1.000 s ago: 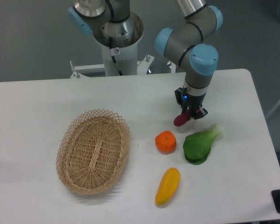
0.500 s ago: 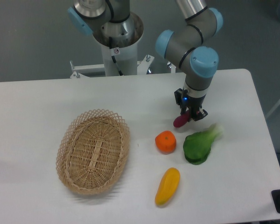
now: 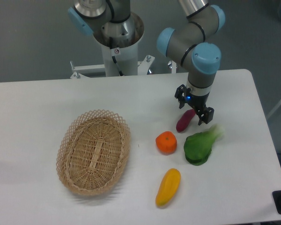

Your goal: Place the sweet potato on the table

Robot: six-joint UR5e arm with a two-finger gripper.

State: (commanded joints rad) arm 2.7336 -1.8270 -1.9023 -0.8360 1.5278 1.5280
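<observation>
Now that jaws have spread apart, sweet potato (image 3: 185, 120) released, lying on table (image 3: 47, 103).

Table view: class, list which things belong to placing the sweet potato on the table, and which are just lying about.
Job: sweet potato, table, tool.
Lying about: basket, orange, green vegetable, yellow vegetable.
</observation>
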